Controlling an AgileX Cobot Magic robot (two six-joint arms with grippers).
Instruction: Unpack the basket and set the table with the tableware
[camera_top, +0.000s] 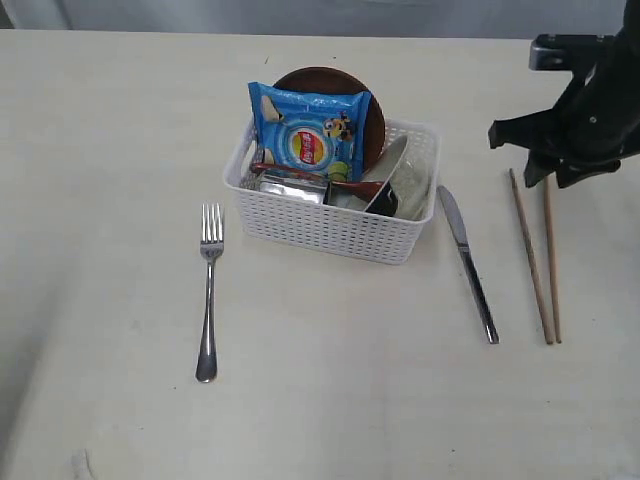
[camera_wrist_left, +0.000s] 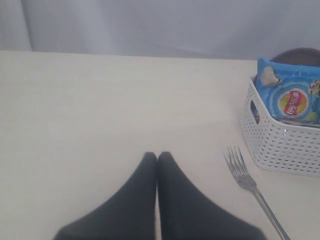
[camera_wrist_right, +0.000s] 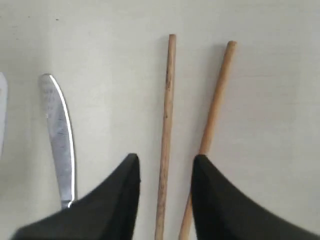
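The right gripper (camera_wrist_right: 166, 159) is released, its jaws apart above the two wooden chopsticks (camera_wrist_right: 165, 130). One stick runs through the gap and the other is partly hidden by a finger (camera_wrist_right: 220, 200). In the exterior view this gripper (camera_top: 570, 135) hangs at 2 o'clock from the white basket (camera_top: 330, 225). The chopsticks lie side by side on the table (camera_top: 100, 150) at 3 o'clock. The steel knife (camera_top: 466, 262) lies between them and the basket, and the fork (camera_top: 209, 290) lies at 8 o'clock. The basket holds a blue snack bag (camera_top: 311, 130), a brown plate (camera_top: 330, 82) on edge behind it, and a shiny steel mug (camera_top: 292, 186). The left gripper (camera_wrist_left: 157, 156) is clenched on nothing, over bare table.
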